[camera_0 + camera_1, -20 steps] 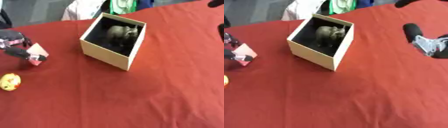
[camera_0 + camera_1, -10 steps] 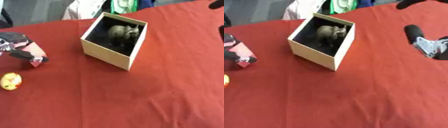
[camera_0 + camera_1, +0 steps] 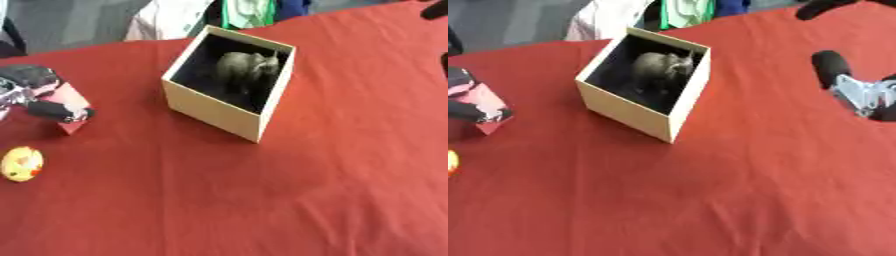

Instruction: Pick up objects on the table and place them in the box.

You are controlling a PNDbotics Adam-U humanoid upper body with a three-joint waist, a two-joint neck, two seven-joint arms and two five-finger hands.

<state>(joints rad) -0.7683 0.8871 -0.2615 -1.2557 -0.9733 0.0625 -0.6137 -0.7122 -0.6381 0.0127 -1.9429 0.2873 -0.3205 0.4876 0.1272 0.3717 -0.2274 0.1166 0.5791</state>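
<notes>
While fingers (image 3: 54, 111) curl, red block (image 3: 68, 102) sits between.

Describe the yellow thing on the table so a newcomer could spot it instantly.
Start at the open cardboard box in the middle of the red table, then look far left toward the table's edge. Below the left hand, which holds a small red block, lies the yellow ball. It is the only round, yellow thing, with reddish marks.
</notes>
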